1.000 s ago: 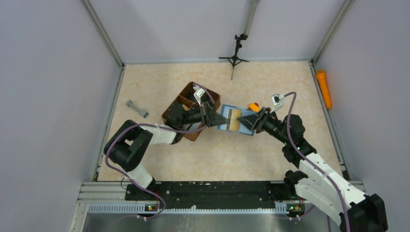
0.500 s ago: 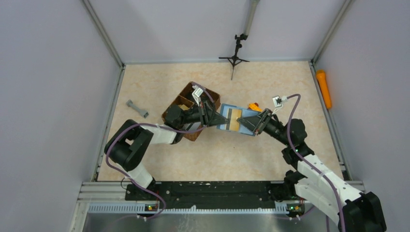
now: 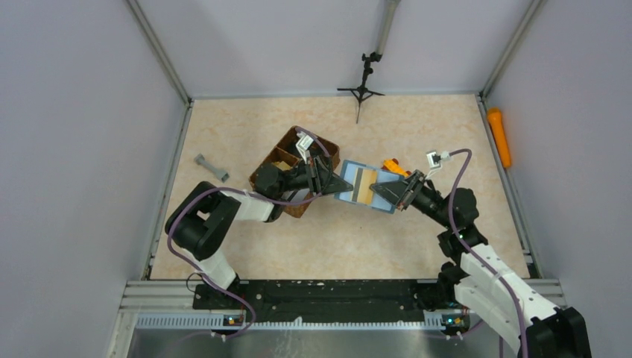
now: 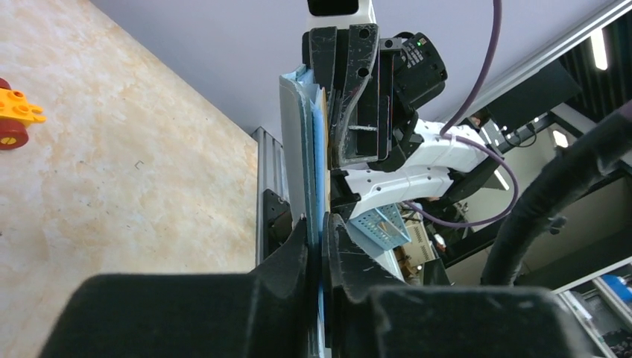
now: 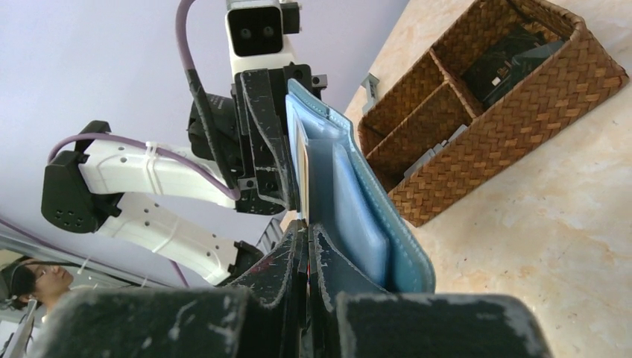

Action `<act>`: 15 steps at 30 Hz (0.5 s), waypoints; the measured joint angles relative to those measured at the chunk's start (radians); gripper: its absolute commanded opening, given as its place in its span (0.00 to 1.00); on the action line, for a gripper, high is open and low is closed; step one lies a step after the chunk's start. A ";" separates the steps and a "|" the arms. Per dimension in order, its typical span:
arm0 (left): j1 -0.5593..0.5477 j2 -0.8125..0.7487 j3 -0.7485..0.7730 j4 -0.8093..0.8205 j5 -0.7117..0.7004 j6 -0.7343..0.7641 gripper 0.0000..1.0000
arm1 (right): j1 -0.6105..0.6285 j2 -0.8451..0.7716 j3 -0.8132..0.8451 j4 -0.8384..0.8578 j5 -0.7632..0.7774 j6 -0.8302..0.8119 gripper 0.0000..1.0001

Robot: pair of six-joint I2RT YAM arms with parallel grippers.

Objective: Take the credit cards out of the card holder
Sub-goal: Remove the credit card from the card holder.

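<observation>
Card holder (image 3: pixel 382 179) being held aloft just right of basket (image 3: pixel 289 134); left gripper (image 4: pixel 320 224) pinching its edge, right gripper (image 5: pixel 307 227) pressed together on card (image 5: pixel 301 175). Risk: holder being dragged loose if left pinch slackens.

Crowded middle, open near side
The card holder (image 3: pixel 381 179), held between the left pincer (image 3: pixel 337 183) and the right pincer (image 3: pixel 378 192) nipping its card (image 3: pixel 363 186), bars the centre; basket (image 3: pixel 277 143) and orange toy (image 3: pixel 391 165) crowd beside it, while the near surface (image 3: pixel 335 246) lies free.
</observation>
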 measured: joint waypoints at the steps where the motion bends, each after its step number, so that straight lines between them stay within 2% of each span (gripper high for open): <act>1: 0.000 0.000 0.000 -0.002 0.002 0.002 0.03 | -0.004 -0.003 -0.002 -0.004 -0.002 0.000 0.00; 5: 0.006 -0.004 0.000 -0.048 0.000 0.033 0.01 | -0.014 -0.018 -0.001 -0.049 -0.002 -0.014 0.00; 15: 0.028 -0.152 -0.016 -0.355 -0.073 0.226 0.00 | -0.050 -0.096 0.001 -0.242 0.070 -0.078 0.00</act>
